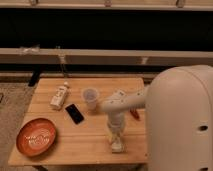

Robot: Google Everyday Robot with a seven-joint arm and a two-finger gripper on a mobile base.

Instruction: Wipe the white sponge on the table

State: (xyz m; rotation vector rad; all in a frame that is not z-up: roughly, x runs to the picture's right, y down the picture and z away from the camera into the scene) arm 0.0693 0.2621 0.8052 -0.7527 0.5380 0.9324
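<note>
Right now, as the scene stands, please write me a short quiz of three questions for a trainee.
1. True or false: the gripper is low at the table's near edge, shut on the sponge.
2. Which thing lies at the table's near left corner? A. kettle B. plate C. book
3. Fill in: the flat black thing just right of the plate is a ___.

Key
1. True.
2. B.
3. phone.
</note>
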